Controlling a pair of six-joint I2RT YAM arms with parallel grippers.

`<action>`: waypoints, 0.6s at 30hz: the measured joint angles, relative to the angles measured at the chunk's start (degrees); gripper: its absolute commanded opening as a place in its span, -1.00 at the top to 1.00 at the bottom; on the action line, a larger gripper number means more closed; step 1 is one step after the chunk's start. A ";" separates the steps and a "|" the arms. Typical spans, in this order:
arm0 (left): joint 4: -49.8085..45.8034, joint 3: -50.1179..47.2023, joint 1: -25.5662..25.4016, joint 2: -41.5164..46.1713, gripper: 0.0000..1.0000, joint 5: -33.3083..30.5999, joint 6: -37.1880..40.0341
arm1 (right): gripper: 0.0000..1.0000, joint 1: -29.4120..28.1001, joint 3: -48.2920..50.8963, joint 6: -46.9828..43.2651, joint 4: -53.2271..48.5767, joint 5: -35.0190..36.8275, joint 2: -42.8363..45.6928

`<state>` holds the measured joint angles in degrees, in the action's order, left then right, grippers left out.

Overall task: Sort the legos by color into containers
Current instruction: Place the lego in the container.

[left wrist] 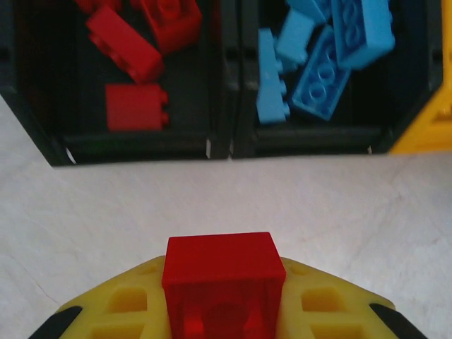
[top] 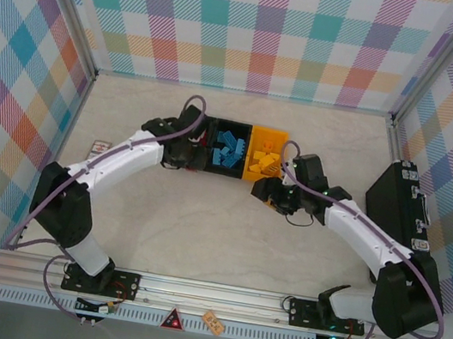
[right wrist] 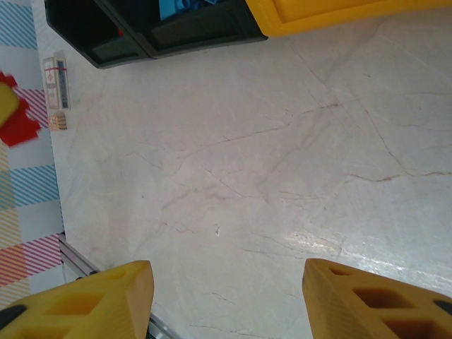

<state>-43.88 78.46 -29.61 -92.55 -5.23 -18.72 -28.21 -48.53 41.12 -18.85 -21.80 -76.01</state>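
Clamped between the yellow fingers (left wrist: 120,314) of the left gripper (left wrist: 224,314), a red lego (left wrist: 220,272) sits closest to the left wrist camera, a smooth face turned upward and the jaws closed tight on its sides. It hangs over the pale table (left wrist: 106,212), just short of the containers (left wrist: 226,145), which stand joined in a row.

In that row the left black bin (left wrist: 134,145) holds the red legos (left wrist: 123,49), several of them lying at angles. Beside it, the middle black bin (left wrist: 311,141) holds the blue legos (left wrist: 325,63) in a loose heap. One corner of the yellow bin (left wrist: 427,131) shows at the right edge. From the top camera the yellow bin holds the yellow legos (top: 264,163), and the left arm (top: 123,161) reaches in over the left end of the row.

At the right wrist, the right gripper (right wrist: 226,304) has its jaws standing apart with nothing between them, over bare table just in front of the yellow bin.

Off to the side, a small printed card (right wrist: 55,92) lies near the table's left edge, well apart from the bins, and a large black case (top: 399,203) stands by the right wall
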 measured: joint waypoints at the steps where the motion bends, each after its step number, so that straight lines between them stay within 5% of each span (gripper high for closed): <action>1: -0.02 1.09 0.98 -0.98 0.49 0.00 0.37 | -0.16 0.00 -0.07 0.02 0.07 0.00 -0.13; 18: 0.79 12.83 7.65 -18.99 0.38 1.22 2.27 | -0.16 -0.37 0.09 0.02 0.02 0.26 -0.33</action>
<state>-43.09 91.29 -21.96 -111.55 -4.01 -16.45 -28.58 -48.45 41.15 -18.83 -21.54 -76.34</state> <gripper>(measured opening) 0.307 0.580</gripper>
